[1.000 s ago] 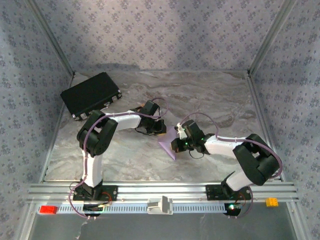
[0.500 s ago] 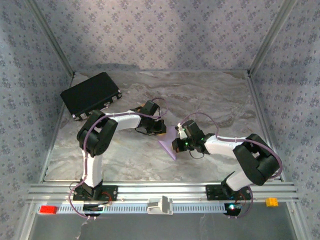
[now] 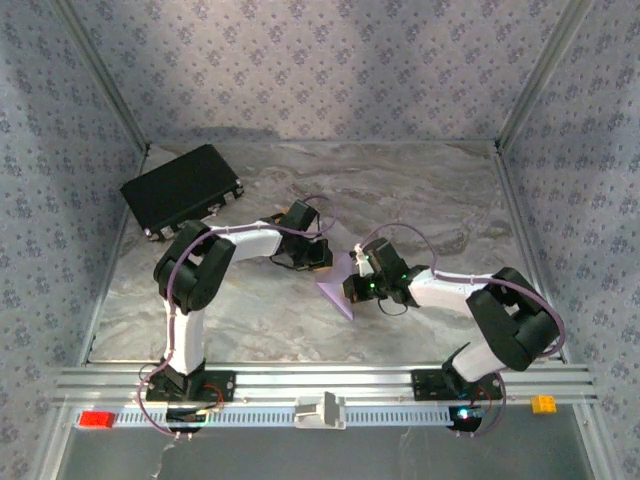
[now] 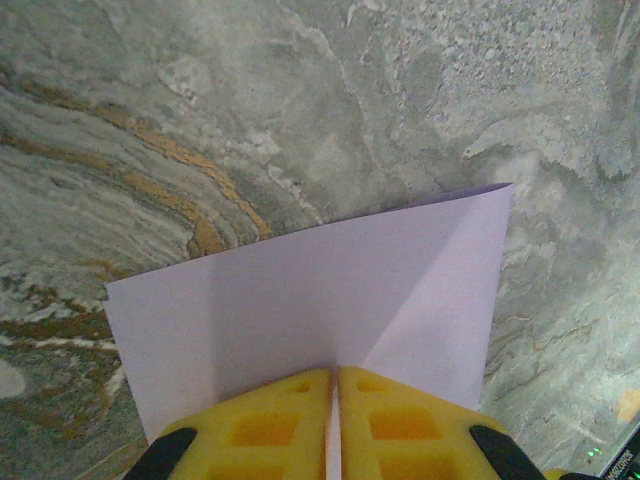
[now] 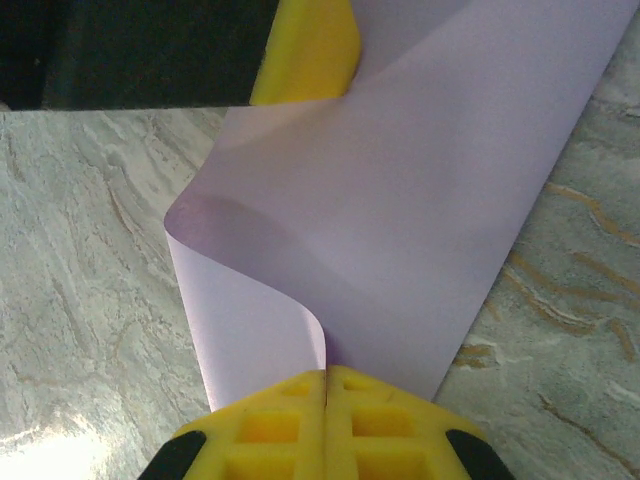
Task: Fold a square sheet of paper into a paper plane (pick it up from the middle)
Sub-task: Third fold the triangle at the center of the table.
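The square sheet of paper is pale lilac and hangs between my two grippers, just above the marble table near its middle. My left gripper is shut on one edge of the sheet, its yellow fingers pressed together with the paper in the seam. My right gripper is shut on the opposite edge. In the right wrist view the sheet bends up from my right gripper, with a soft curl at its left side. The left gripper's yellow finger shows at the sheet's far edge.
A black case lies at the back left of the table. On the front rail are a small red block, a white fitting and a small yellow-orange block. Patterned walls enclose the table on three sides.
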### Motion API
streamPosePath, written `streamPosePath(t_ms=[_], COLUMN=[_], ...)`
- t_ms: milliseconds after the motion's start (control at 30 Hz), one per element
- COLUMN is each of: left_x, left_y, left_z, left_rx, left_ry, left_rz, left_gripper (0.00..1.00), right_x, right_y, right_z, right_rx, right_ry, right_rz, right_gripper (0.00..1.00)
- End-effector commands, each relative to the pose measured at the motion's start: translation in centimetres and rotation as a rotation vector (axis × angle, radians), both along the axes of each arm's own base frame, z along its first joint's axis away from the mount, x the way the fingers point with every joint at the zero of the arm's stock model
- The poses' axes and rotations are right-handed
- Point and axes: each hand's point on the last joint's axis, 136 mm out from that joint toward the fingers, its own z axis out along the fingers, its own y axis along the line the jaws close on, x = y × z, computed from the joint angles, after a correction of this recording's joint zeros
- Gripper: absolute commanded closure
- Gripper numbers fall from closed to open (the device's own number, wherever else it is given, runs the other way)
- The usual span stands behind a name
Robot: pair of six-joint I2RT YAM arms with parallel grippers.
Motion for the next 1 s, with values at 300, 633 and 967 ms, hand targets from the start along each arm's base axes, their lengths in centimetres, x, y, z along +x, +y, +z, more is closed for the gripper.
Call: streamPosePath(t_ms=[300,633,967], left_x=[-0.5,-0.6,-0.6], left_y=[0.8,0.8,0.8], left_z=[-1.0,-1.1,-1.1], left_rx=[0.040,0.041,0.041], left_ry=[0.016,0.018,0.019], left_rz=[0.001,0.000,-0.001], left_gripper=[0.89,0.89,0.89], right_x=[0.4,-0.1,0.1], right_y=[-0.3,-0.5,-0.7], right_z=[-0.3,-0.8,-1.2], right_rx=[-0.030,-0.041,-0.054], right_ry=[0.006,0.027,0.028], right_rz=[-0.004,-0.001,-0.008], right_gripper=[0.98,0.98,0.98])
